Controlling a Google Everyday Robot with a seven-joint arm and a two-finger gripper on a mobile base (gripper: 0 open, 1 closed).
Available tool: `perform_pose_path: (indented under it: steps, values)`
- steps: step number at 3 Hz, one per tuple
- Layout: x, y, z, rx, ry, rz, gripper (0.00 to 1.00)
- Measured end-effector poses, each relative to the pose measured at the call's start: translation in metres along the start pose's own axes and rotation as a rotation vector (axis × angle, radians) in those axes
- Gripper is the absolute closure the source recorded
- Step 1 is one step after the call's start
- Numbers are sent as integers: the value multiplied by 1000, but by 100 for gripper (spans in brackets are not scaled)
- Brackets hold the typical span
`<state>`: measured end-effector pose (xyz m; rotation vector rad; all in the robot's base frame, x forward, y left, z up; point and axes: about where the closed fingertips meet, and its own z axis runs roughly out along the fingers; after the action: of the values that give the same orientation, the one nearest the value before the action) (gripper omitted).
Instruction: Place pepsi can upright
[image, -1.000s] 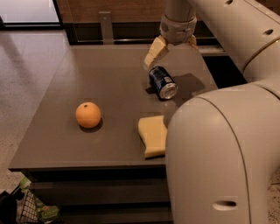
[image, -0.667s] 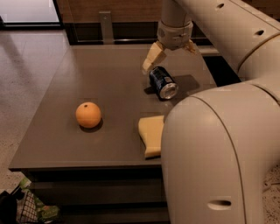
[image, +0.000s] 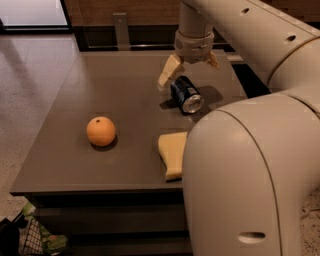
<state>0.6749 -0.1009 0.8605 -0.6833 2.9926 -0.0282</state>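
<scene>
The pepsi can (image: 185, 94), dark blue with a silver end facing me, lies on its side on the brown table (image: 75, 150), right of centre. My gripper (image: 190, 67) hangs just above and behind the can. It is open, with its tan fingers (image: 169, 70) spread to either side of the can's far end. The fingers do not hold the can.
An orange (image: 100, 131) sits on the table's left-middle. A yellow sponge (image: 172, 154) lies near the front, partly behind my arm's big white shell (image: 240, 180). A metal post (image: 120, 27) stands at the table's far edge. Floor lies to the left.
My gripper has shifted slightly left and lower over the can. The can, the orange and the sponge have not moved.
</scene>
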Motion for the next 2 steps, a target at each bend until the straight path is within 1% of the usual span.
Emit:
perform_pose_path:
  steps: [1, 2]
  values:
    - [-3, 11, 13, -33, 20, -13, 0]
    - [-1, 16, 23, -58, 44, -17, 0]
